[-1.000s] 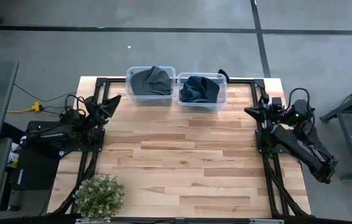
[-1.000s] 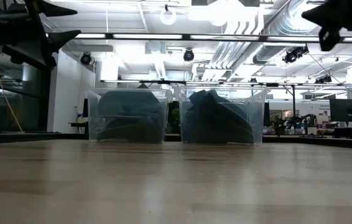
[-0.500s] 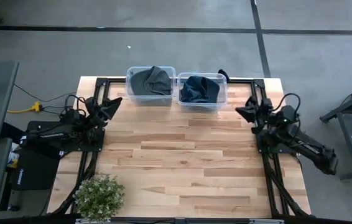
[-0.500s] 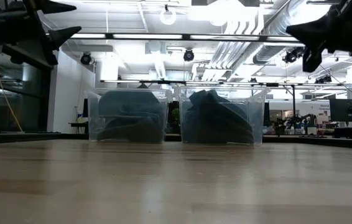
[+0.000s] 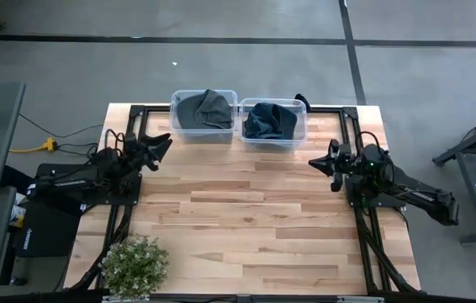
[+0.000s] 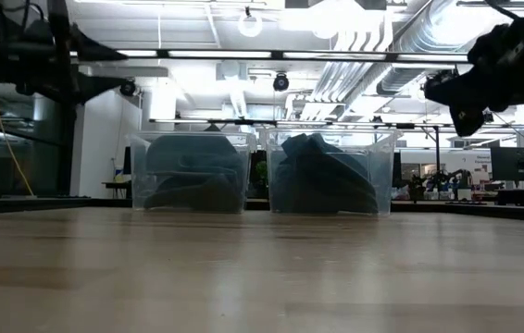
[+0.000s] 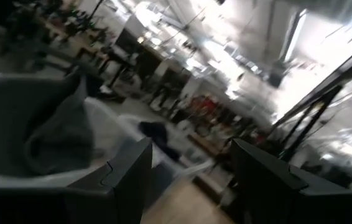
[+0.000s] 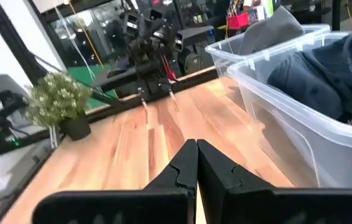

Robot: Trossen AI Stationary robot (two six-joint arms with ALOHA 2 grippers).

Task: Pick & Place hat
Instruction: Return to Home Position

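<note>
Two clear bins stand at the table's far edge. The left bin holds a grey hat, and the right bin holds a dark blue hat. My left gripper hovers open just left of and nearer than the grey hat's bin; its wrist view shows the grey hat beyond the spread fingers. My right gripper hangs shut above the table, right of and nearer than the blue hat's bin. In the low view both bins rest on the wood.
A potted plant stands at the table's near left corner. Black frame rails run along both sides under the arms. A small dark object sits behind the right bin. Bare wood lies between the arms.
My right gripper has swung from the table's right edge toward the left and come lower, its arm stretching out flatter. My left gripper has shifted a little toward the grey hat's bin and dipped lower. The bins and hats have stayed put.
</note>
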